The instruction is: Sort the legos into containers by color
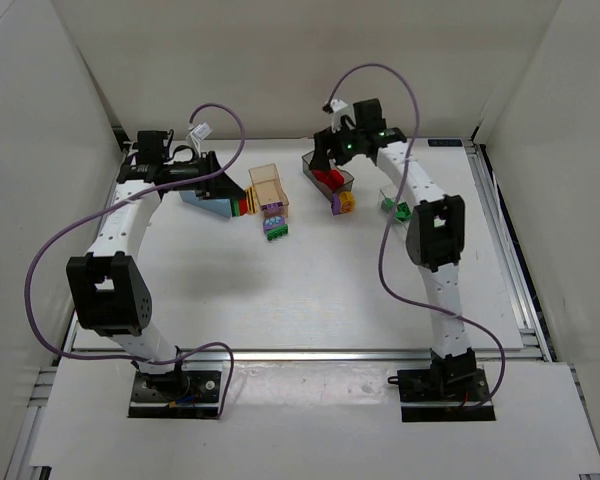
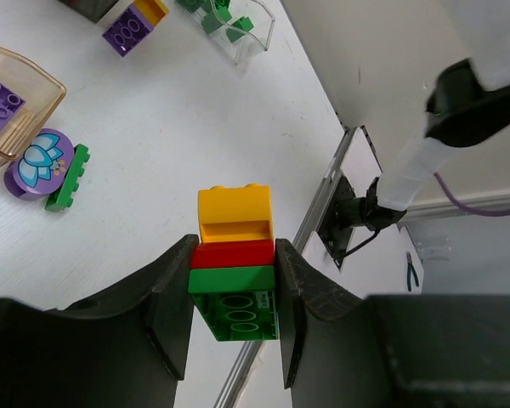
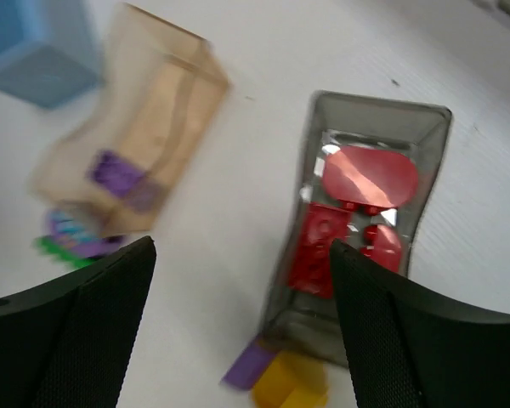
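Note:
My left gripper (image 2: 234, 285) is shut on a stack of yellow, red and green legos (image 2: 235, 255) and holds it above the table; in the top view the stack (image 1: 242, 206) is beside the light blue bin (image 1: 202, 204). My right gripper (image 3: 242, 251) is open and empty, above the dark grey bin (image 3: 382, 104), which holds red legos (image 3: 323, 246). The tan bin (image 3: 166, 102) holds a purple lego (image 3: 115, 174). A purple-and-yellow clump (image 1: 343, 202) lies in front of the grey bin (image 1: 310, 162). A purple flower piece on a green brick (image 2: 42, 166) lies by the tan bin (image 2: 47, 85).
The clear bin (image 1: 388, 193) at the right holds green legos (image 1: 404, 210). White walls enclose the table on three sides. A metal rail (image 1: 510, 260) runs along the right edge. Both arms' cables loop above the table.

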You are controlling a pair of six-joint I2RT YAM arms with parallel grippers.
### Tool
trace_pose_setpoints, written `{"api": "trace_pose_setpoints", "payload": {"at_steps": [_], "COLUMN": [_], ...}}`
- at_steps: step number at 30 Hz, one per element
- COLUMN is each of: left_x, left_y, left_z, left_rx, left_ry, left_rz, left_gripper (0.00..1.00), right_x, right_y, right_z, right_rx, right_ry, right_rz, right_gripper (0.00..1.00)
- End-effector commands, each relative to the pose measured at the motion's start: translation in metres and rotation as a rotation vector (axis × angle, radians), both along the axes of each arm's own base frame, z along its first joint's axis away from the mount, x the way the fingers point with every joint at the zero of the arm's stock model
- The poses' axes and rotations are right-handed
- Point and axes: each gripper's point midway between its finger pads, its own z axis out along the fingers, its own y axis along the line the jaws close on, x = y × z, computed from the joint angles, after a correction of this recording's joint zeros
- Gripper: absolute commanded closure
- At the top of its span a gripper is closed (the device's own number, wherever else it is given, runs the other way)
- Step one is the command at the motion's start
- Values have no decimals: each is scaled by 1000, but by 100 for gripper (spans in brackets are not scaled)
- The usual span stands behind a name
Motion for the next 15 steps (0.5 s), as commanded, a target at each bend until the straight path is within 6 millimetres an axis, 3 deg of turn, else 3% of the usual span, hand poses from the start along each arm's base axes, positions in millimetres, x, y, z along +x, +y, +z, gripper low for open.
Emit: {"api": "trace_pose_setpoints", "payload": {"at_steps": [1, 3, 4, 7, 9, 11, 15], "left_x": [-4, -11, -14, -18, -25, -28, -36], "left_y": [-4, -20, -23, -31, -35, -38, -44], "left_z": [21, 18, 17, 20, 25, 36, 54], "left_rx": [-9, -10, -17, -75, -157, -210, -266], "left_ry": [-96, -97, -96, -96, -71, -75, -117], "left_rz": [-38, -86, -104, -175, -251, -303, -383], "left_gripper": [90, 90, 90, 90, 89, 89, 90], "right_x": [-62, -92, -118, -157, -162, -181, -199], "right_y": [-5, -7, -4, -2, 5, 16, 33], "right_z": [169, 200, 211, 227, 216, 214, 210], "right_rx": [252, 337, 420, 569, 603, 612, 614], "right_ry": [-138, -68, 18, 283, 355, 418, 477], "right_rz": [193, 241, 342, 453, 476, 521, 597], "right_gripper": [15, 15, 15, 16, 17, 16, 16]}}
